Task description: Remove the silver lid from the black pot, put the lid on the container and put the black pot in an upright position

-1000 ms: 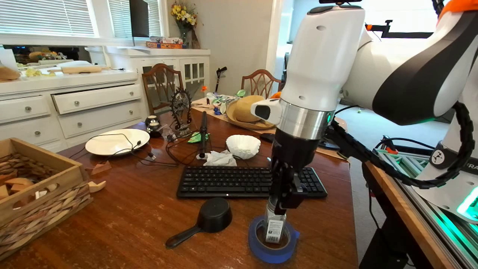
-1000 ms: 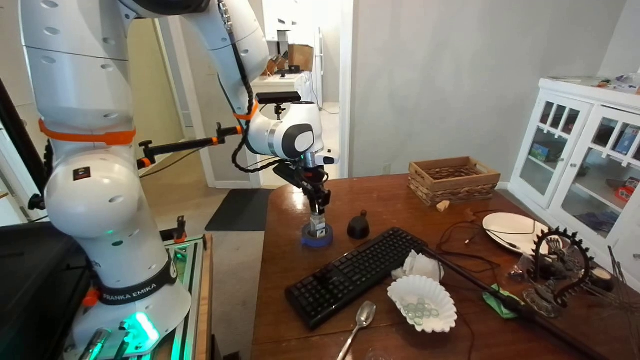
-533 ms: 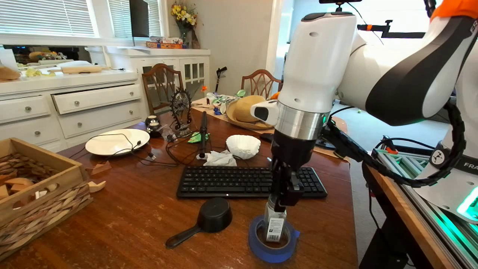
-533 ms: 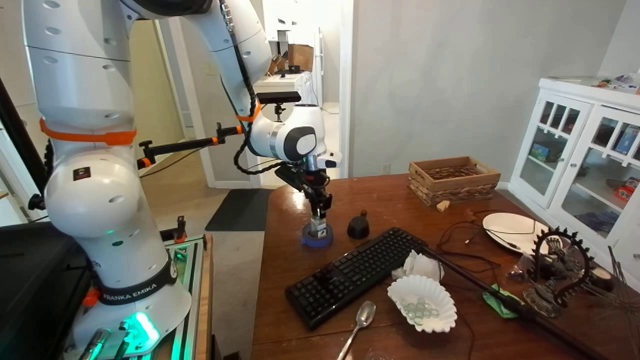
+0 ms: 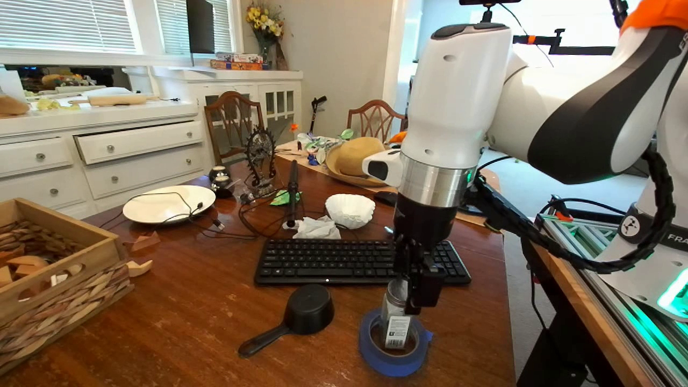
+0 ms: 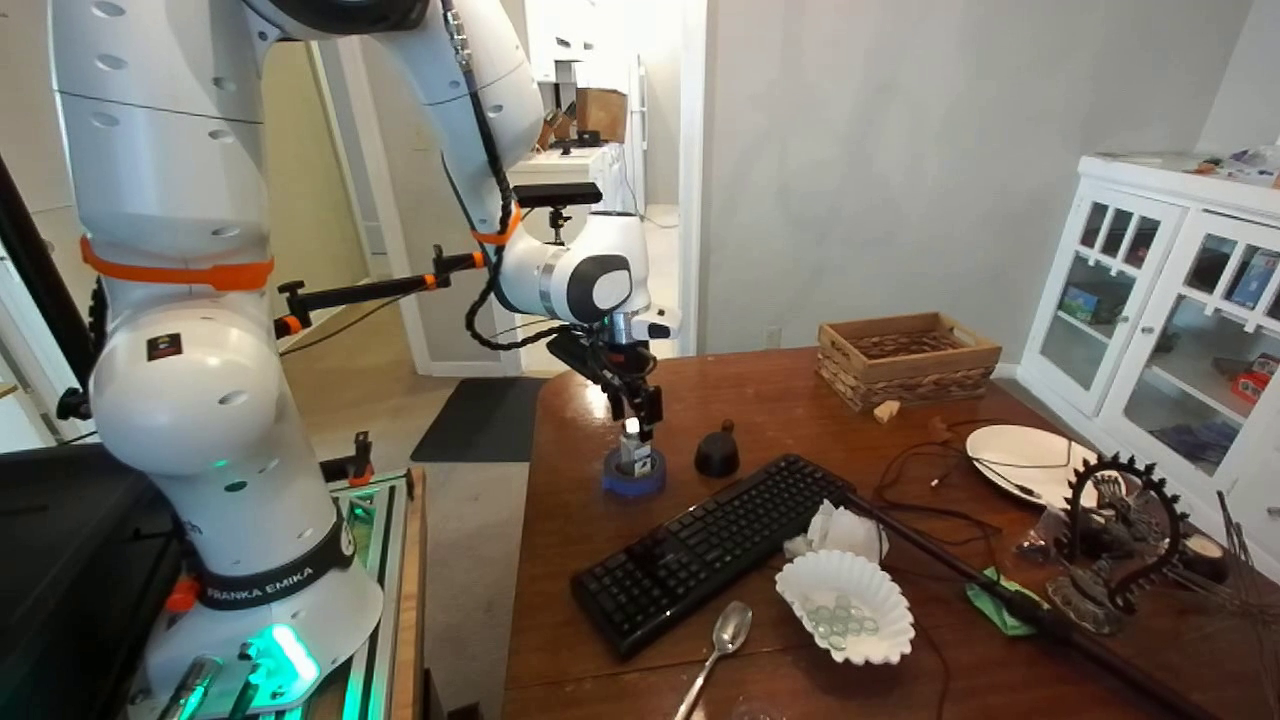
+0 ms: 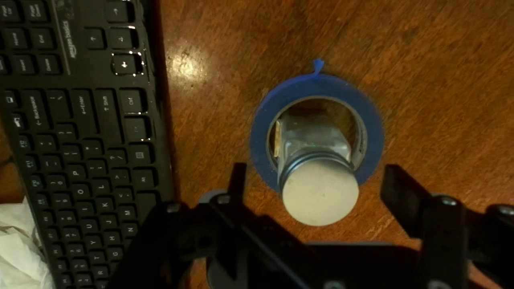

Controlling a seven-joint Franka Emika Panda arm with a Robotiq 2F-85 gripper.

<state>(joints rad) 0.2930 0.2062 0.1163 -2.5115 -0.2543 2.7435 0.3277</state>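
Note:
The silver lid (image 7: 320, 192) sits on top of a clear glass jar, the container (image 7: 313, 132), and shows pale from above. The jar stands inside a blue tape roll (image 7: 317, 86); its label (image 5: 398, 331) shows in an exterior view. My gripper (image 7: 315, 174) is open, with one finger on each side of the lid and a gap to both. In both exterior views the gripper (image 5: 407, 292) (image 6: 634, 425) is at the height of the jar's top. The black pot (image 5: 310, 308) lies upside down on the table, bottom up, its handle pointing away from the jar; it also shows here (image 6: 717, 455).
A black keyboard (image 5: 328, 262) lies beside the pot and tape roll. A wicker basket (image 6: 905, 350), a white plate (image 5: 169, 204), a white fluted bowl (image 6: 850, 610) with glass beads, a spoon (image 6: 731, 630), cables and crumpled paper (image 5: 318, 228) are on the table.
The fingers were closed in on the jar's top a second and half a second ago; now they have opened and the lid shows between them. The pot has not moved.

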